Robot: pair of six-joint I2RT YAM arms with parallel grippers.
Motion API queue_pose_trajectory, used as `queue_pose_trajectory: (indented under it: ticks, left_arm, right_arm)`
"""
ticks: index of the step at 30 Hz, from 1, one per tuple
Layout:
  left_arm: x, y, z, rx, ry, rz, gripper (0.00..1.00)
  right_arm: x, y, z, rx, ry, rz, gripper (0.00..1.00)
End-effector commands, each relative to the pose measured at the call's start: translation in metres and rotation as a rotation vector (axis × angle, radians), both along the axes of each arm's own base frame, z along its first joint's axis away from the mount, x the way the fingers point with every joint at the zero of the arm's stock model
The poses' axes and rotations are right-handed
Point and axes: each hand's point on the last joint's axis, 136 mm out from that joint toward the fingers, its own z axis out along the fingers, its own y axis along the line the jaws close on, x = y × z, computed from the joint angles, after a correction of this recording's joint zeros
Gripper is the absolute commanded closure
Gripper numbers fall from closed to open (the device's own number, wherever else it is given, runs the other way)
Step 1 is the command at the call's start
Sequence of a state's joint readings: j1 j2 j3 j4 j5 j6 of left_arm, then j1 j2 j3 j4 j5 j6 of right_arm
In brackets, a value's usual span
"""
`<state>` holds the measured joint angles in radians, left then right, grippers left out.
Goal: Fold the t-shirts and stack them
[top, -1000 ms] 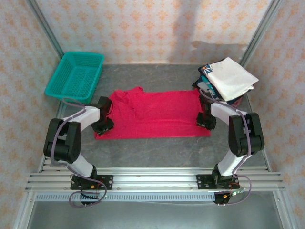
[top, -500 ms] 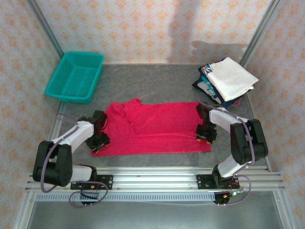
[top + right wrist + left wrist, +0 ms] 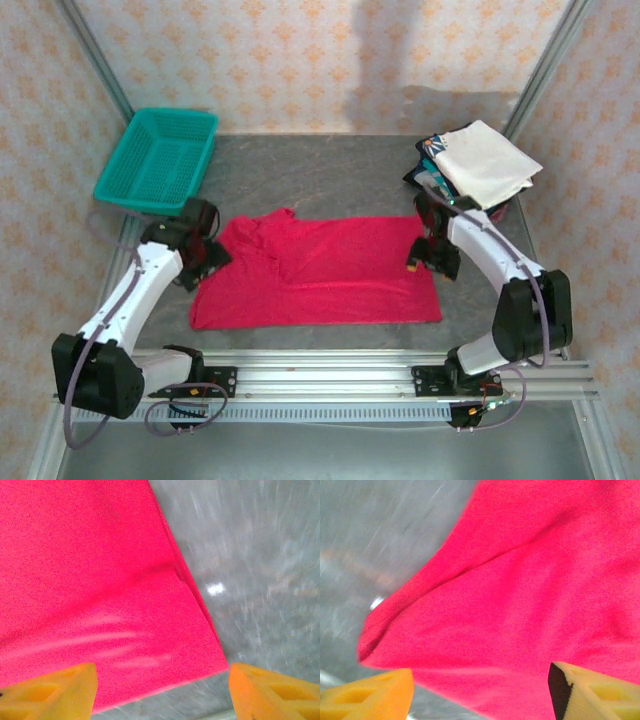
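Both left gripper [image 3: 203, 252] and right gripper [image 3: 428, 256] are gaping wide, empty. We are hovering them over opposite edges of the flat bright-red cloth t-shirt [image 3: 320, 272].

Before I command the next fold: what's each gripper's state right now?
Left gripper: open, empty, at the left edge of the bright red cloth t-shirt.
Right gripper: open, empty, at its right edge.

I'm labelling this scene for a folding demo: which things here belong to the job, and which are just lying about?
Part of the job:
red t-shirt, spread flat on the table
white t-shirt, folded, topping the stack
navy printed shirts, beneath it

Lying about:
teal mesh basket
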<state>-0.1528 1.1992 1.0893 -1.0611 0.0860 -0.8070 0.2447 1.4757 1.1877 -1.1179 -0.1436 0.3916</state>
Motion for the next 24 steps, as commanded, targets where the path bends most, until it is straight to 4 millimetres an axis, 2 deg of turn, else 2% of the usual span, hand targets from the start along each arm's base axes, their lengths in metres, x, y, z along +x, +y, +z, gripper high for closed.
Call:
queue_pose_trajectory:
  ticks: [1, 3, 6, 8, 11, 14, 15, 16, 20, 24]
  left_arm:
    - [0.046, -0.003, 0.061, 0.084, -0.169, -0.101, 0.22]
    - [0.086, -0.01, 0.087, 0.148, -0.231, -0.186, 0.21]
    - [0.138, -0.027, 0.111, 0.206, -0.285, -0.33, 0.21]
    - [0.174, -0.045, 0.121, 0.23, -0.326, -0.426, 0.21]
    - [0.215, -0.07, 0.129, 0.215, -0.395, -0.521, 0.22]
    - [0.243, -0.087, 0.124, 0.178, -0.436, -0.557, 0.23]
    - [0.247, -0.09, 0.126, 0.166, -0.45, -0.566, 0.23]
    - [0.257, -0.096, 0.109, 0.15, -0.425, -0.58, 0.23]
    - [0.267, -0.1, 0.082, 0.137, -0.391, -0.589, 0.24]
    - [0.27, -0.092, 0.06, 0.125, -0.354, -0.565, 0.26]
  right_arm:
    - [0.044, -0.01, 0.033, -0.049, -0.111, 0.031, 0.27]
    - [0.08, -0.009, 0.036, -0.012, -0.13, 0.018, 0.28]
    - [0.126, -0.011, 0.024, 0.003, -0.148, 0.003, 0.31]
    - [0.156, -0.007, 0.011, 0.026, -0.176, -0.002, 0.33]
    - [0.185, -0.01, -0.008, 0.0, -0.187, -0.024, 0.37]
    - [0.199, -0.015, -0.03, -0.032, -0.198, -0.067, 0.42]
    - [0.201, -0.015, -0.035, -0.031, -0.2, -0.075, 0.44]
    - [0.203, -0.016, -0.041, -0.038, -0.203, -0.085, 0.45]
    - [0.202, -0.023, -0.062, -0.073, -0.192, -0.115, 0.51]
    - [0.199, -0.027, -0.078, -0.094, -0.18, -0.121, 0.54]
